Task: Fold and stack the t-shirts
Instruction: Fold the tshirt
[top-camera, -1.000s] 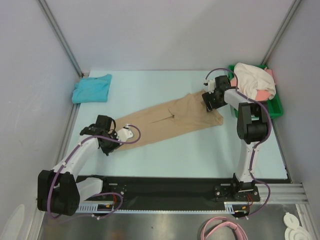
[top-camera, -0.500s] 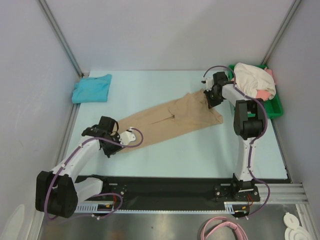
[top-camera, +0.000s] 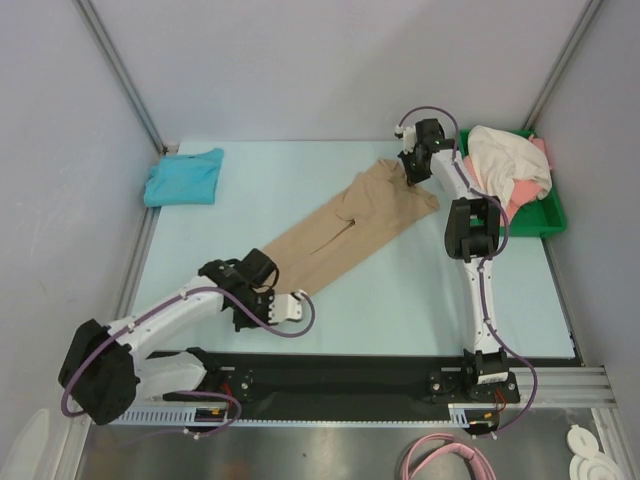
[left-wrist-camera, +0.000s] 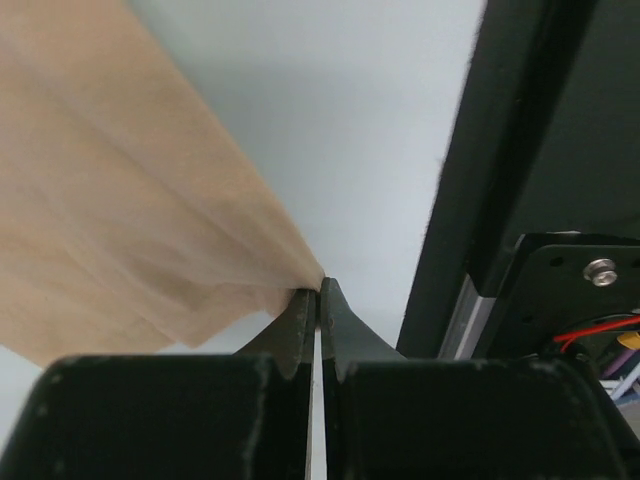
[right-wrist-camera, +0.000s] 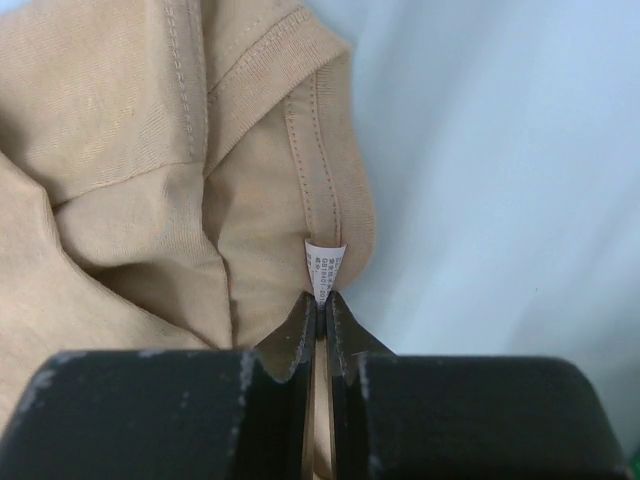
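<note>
The tan t-shirt (top-camera: 350, 228) lies stretched in a long diagonal band across the table, from near left to far right. My left gripper (top-camera: 283, 297) is shut on its near hem corner (left-wrist-camera: 300, 280), close to the black front rail. My right gripper (top-camera: 412, 172) is shut on the far end by the collar and white label (right-wrist-camera: 325, 268). A folded teal-blue t-shirt (top-camera: 184, 177) lies at the far left. A cream-white t-shirt (top-camera: 505, 158) is heaped over a coral-pink one (top-camera: 522, 188) in the green tray.
The green tray (top-camera: 548, 218) stands at the far right edge, just behind the right arm. A black rail (top-camera: 340, 375) runs along the table's near edge, right beside the left gripper. Grey walls close in the left, back and right.
The right gripper shut on the tan shirt's collar end and carried it toward the far edge. The left gripper dragged the hem end right and nearer, stretching the shirt.
</note>
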